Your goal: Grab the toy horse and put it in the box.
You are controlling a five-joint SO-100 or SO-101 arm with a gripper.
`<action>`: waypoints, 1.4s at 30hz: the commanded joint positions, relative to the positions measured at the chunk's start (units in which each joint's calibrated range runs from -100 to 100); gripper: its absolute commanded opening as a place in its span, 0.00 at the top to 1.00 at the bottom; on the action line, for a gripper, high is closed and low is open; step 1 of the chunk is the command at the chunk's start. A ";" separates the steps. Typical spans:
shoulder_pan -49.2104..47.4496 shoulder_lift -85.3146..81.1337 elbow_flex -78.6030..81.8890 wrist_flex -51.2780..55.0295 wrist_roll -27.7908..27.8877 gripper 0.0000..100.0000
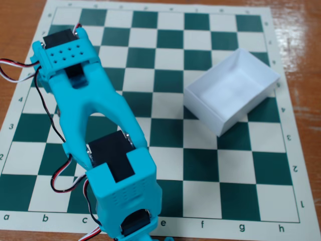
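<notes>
One fixed view looked down on a green and white chessboard (200, 165) that lay on a brown wooden desk (301, 30). The box (231, 90), white and shallow with thin low walls, stood on the right part of the board, turned at an angle to the squares, and its inside showed only white paper. The turquoise arm (100, 130) covered the left part of the view; it ran from the upper left, where a block with small holes sat, down to the bottom edge near the letters c and d. Black motor bodies showed in its joints, and thin red, black and white wires (15, 70) hung in loops along its left side. The arm and the box were well apart, with several free squares between them. The hand was not in this view, because the arm left the picture at the bottom edge, so I could not tell how far it was open or whether it held something. The horse could not be seen anywhere: not on the free squares, and not in the box. Whether it was under the arm or outside the picture, I could not tell.
</notes>
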State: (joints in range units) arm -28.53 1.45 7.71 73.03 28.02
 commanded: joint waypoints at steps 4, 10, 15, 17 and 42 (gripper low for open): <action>-1.83 7.40 -9.85 0.31 -0.06 0.69; -2.11 14.66 -13.67 0.31 -0.11 0.69; -2.11 18.73 -14.76 -0.02 -0.11 0.69; -2.11 19.97 -15.31 -0.27 -0.06 0.69; 6.03 4.75 -12.85 2.39 5.31 1.00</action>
State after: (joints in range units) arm -25.17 15.23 -5.80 74.96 32.24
